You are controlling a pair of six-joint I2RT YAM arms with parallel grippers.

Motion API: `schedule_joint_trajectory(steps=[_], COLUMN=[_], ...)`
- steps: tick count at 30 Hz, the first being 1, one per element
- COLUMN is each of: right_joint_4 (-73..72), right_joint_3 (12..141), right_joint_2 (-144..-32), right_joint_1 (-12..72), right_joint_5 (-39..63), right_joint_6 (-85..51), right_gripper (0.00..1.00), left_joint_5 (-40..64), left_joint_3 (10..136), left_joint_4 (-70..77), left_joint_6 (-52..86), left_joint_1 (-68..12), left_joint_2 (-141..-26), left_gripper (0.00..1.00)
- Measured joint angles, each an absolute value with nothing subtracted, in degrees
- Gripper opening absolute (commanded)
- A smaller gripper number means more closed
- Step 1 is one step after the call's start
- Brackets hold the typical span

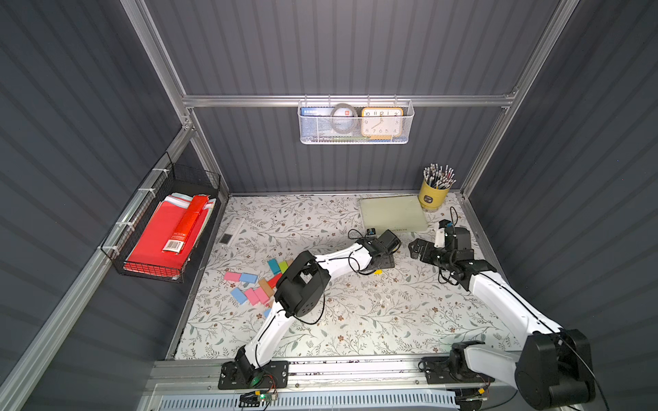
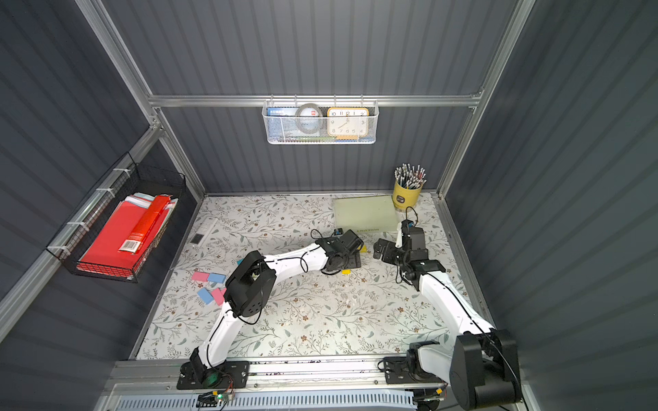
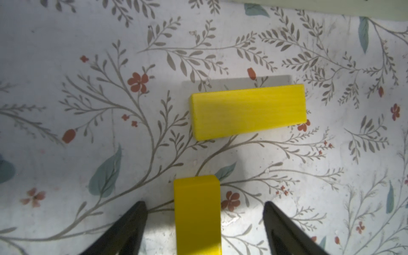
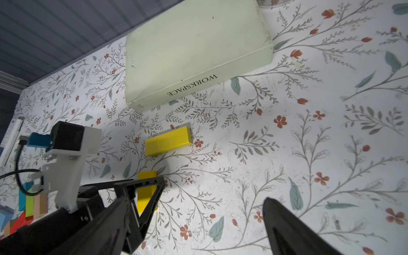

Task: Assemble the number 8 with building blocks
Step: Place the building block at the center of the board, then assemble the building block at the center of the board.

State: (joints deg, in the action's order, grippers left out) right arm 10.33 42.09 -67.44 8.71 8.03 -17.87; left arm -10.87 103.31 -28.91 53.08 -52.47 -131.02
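Two yellow building blocks lie flat on the flowered table. One yellow block [image 3: 248,111] lies crosswise; the other yellow block [image 3: 197,214] points toward it with a small gap between them. My left gripper [image 3: 204,204] is open around the nearer block, and table shows on both sides between block and fingers [image 3: 130,227]. In a top view the left gripper [image 1: 384,261] covers most of both. My right gripper [image 4: 204,205] hovers open and empty just to the right [image 1: 416,249]. A loose pile of pink, blue, green and tan building blocks [image 1: 252,284] lies at the table's left.
A pale green box marked WORKSPACE [image 1: 391,215] lies behind both grippers, with a yellow cup of pencils [image 1: 432,194] at the back right corner. A remote control [image 1: 231,231] rests near the left wall. A wire basket of red folders [image 1: 167,235] hangs on the left.
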Motion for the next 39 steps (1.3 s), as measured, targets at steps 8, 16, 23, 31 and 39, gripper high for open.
schedule_joint_trajectory(steps=[8,16,23,31,39], right_joint_4=[11.1,12.1,12.2,12.6,15.4], right_joint_3=[41.1,42.1,47.7,54.7,59.2], right_joint_2=[-64.5,-69.2,-82.3,-94.0,-100.8], right_joint_1=[9.2,21.8,30.7,34.6,36.4], right_joint_5=[9.6,3.9,-1.1,-5.2,-8.4], right_joint_6=[-19.3,-23.1,-26.7,-28.8,-29.6], right_gripper=[0.89,0.81,0.75,0.66,0.56], left_joint_5=[-14.3,-19.9,-23.4,-27.9,-30.3], left_joint_3=[96.9,85.3,76.3,66.5,62.3], left_joint_4=[-28.2,-22.4,-18.7,-13.8,-12.5], left_joint_6=[52.8,47.3,38.9,31.9,29.5], left_joint_1=[-49.3,-36.7,-29.0,-28.4,-28.4], left_joint_2=[-119.0,-99.6,-89.4,-81.1,-80.3], left_gripper=[0.99,0.99,0.99,0.99,0.99])
